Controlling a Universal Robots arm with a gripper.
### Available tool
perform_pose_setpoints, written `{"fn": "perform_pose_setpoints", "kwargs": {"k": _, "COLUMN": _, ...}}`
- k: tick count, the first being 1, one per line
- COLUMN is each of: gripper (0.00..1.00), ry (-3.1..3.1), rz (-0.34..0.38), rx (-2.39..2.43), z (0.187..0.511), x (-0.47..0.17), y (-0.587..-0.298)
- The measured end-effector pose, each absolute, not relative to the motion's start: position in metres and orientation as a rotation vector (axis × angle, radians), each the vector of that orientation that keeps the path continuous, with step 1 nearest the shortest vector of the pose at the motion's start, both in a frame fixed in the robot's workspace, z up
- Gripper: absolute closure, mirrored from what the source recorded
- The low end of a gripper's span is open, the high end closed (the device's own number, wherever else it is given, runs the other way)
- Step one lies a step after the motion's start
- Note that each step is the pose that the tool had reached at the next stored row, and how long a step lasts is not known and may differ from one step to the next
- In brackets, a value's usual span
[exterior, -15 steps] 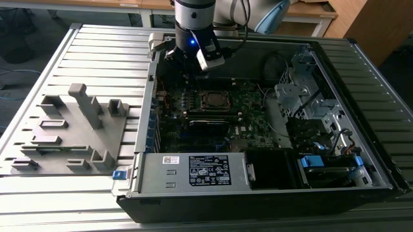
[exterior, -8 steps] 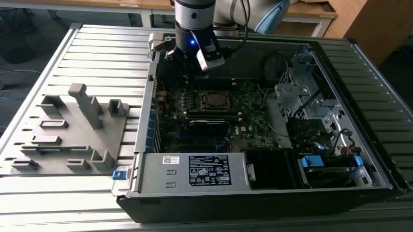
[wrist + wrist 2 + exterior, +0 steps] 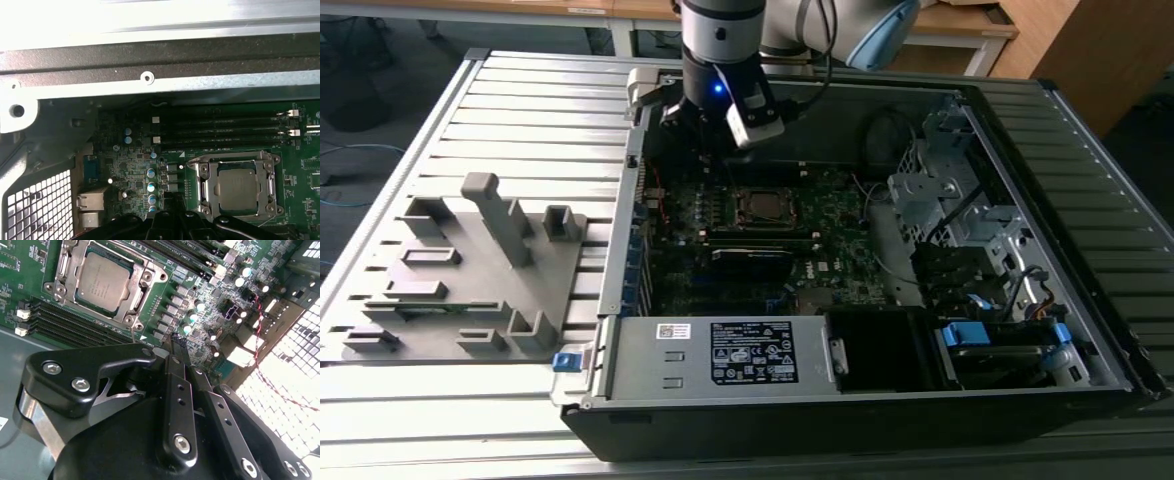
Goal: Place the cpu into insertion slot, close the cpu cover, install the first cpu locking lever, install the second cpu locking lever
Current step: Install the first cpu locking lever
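The cpu [image 3: 102, 282] lies flat in the insertion slot, its dull silver top showing in both wrist views [image 3: 238, 189]. The cpu cover [image 3: 141, 286], a silvery frame, lies down around the chip and hides the slot's rim. A thin wire lever [image 3: 133, 335] sticks out from the socket's corner toward my gripper. My gripper [image 3: 176, 340] hovers over the green board beside that corner, a short way off the socket. Its black fingers [image 3: 176, 390] meet at the tips, shut with nothing between them. In the exterior view the gripper [image 3: 704, 128] hangs above the socket [image 3: 761, 206] at the case's far side.
The open computer case [image 3: 854, 400] lies on a slatted metal table. Black memory slots [image 3: 220, 132] run beside the socket, with small capacitors [image 3: 151, 186] and rear ports [image 3: 90, 202] close to the gripper. A grey fixture [image 3: 467, 270] stands at the exterior view's left. The drive cage [image 3: 961, 210] is at its right.
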State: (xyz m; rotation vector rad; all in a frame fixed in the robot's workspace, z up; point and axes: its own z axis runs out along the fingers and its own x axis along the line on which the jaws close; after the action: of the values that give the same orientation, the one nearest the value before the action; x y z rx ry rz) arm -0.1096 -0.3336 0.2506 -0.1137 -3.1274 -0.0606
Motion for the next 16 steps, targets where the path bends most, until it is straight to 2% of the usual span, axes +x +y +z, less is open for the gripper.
{"fn": "perform_pose_setpoints", "kwargs": {"k": 16, "gripper": 0.89, "ry": -3.127, "rz": -0.060, "rx": -0.114, "z": 0.2584, "x": -0.1096, "y": -0.3336}}
